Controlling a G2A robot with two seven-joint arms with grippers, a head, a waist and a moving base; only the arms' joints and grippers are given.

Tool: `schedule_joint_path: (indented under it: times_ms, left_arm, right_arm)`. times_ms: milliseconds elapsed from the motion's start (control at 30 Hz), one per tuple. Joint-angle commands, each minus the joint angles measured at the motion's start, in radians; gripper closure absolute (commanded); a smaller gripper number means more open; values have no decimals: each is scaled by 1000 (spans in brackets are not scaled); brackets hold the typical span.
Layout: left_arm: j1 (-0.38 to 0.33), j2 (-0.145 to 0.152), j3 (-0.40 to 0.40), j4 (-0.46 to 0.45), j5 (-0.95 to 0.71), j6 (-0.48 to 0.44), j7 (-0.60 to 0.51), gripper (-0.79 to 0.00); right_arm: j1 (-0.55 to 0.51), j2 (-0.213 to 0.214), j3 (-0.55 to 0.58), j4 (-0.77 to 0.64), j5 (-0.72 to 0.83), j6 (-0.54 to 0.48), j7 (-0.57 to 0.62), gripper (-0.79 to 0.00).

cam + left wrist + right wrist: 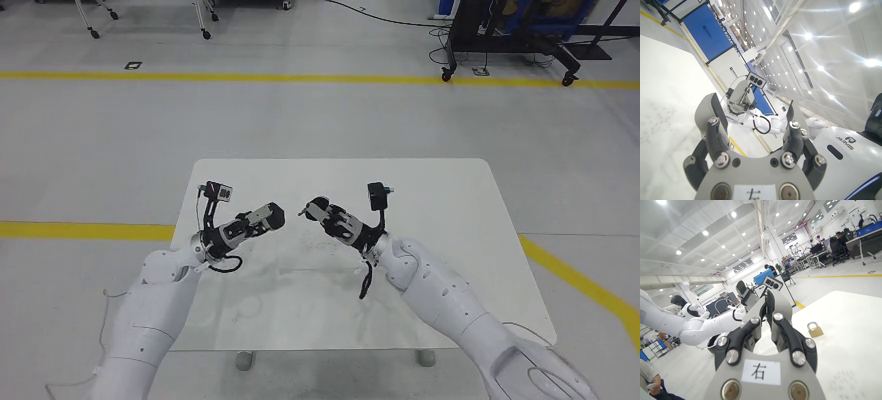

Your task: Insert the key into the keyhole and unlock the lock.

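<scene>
Since the right hand (767,298) has its pads (770,306) squeezed nearly flat together, my guess is it's pinching the key. Honestly I can't make the key out though. From the left wrist there's just a thin metal sliver (745,93) between those pads, and that could be anything.

The left hand (753,103) is wide open with nothing in it, held up facing the right hand, so it's probably meant to take the key from it. The lock (815,329), a brass padlock, lies on the worktop (848,323) a bit ahead of and below the right hand. It touches neither hand, and its shackle (813,325) looks closed.

The keyhole must be on a side turned away, so no idea which way it faces. Both hands hang above the worktop, near each other but apart.
</scene>
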Motion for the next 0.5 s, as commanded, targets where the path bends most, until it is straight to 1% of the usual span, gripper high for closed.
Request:
schedule_joint_path:
  times_ms: [0, 67, 200, 333, 467]
  left_arm:
    - [2, 1, 8, -6, 33, -12, 13, -554]
    - [4, 3, 15, -14, 60, -23, 23, -523]
    - [9, 7, 27, -27, 123, -44, 44, -403]
    - [9, 9, 35, -23, 161, -60, 70, -376]
    - [6, 10, 40, -21, 177, -60, 89, -360]
  right_arm:
    - [12, -16, -23, 27, 69, -1, 40, 0]
    - [27, -29, -38, 63, 123, -1, 83, 0]
    - [48, -52, -57, 125, 222, -1, 163, 0]
    - [58, -68, -66, 142, 302, -1, 224, 0]
    - [67, -74, -55, 151, 319, -1, 244, 0]
